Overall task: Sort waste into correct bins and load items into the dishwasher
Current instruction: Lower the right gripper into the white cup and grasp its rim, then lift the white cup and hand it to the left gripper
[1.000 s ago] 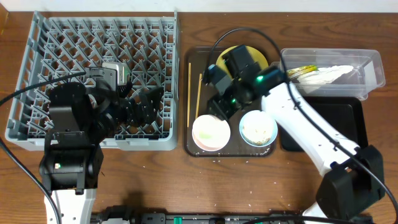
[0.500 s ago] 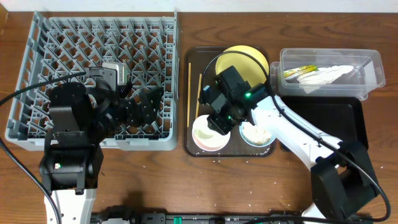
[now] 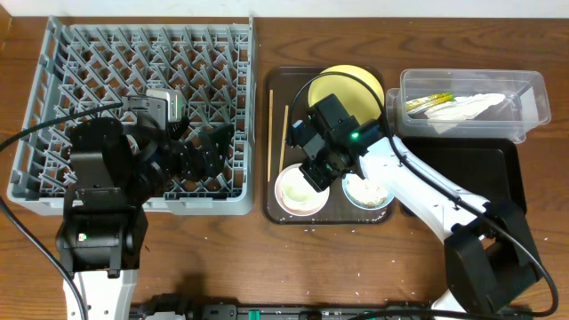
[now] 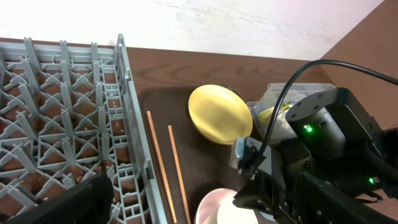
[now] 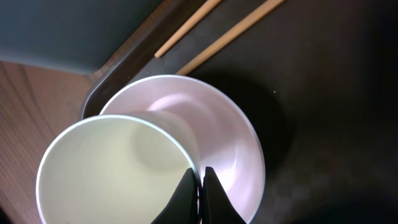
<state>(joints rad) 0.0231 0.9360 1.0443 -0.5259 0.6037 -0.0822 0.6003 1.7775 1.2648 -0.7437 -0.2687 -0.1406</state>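
My right gripper (image 3: 311, 174) (image 5: 200, 188) is shut on the rim of the small white cup (image 5: 106, 174), which stands inside the white bowl (image 3: 299, 192) (image 5: 221, 134). One finger is inside the cup, the other outside. To the bowl's right sits the light blue bowl (image 3: 368, 192), holding food crumbs. The yellow plate (image 3: 354, 85) (image 4: 219, 113) lies at the back of the brown tray (image 3: 331, 219). Two chopsticks (image 3: 271, 133) (image 5: 236, 34) lie along that tray's left side. My left gripper (image 3: 201, 151) hangs open over the grey dish rack (image 3: 133, 62), holding nothing.
The clear tub (image 3: 524, 107) at the back right holds a green-yellow wrapper (image 3: 427, 102) and crumpled white paper (image 3: 471, 105). The black tray (image 3: 484, 178) lies in front of it. The right arm crosses above the black tray's left edge. White crumbs dot the table's front edge.
My right gripper moved from above the plate down to the white bowl and closed on the cup's rim. The left arm has not moved.
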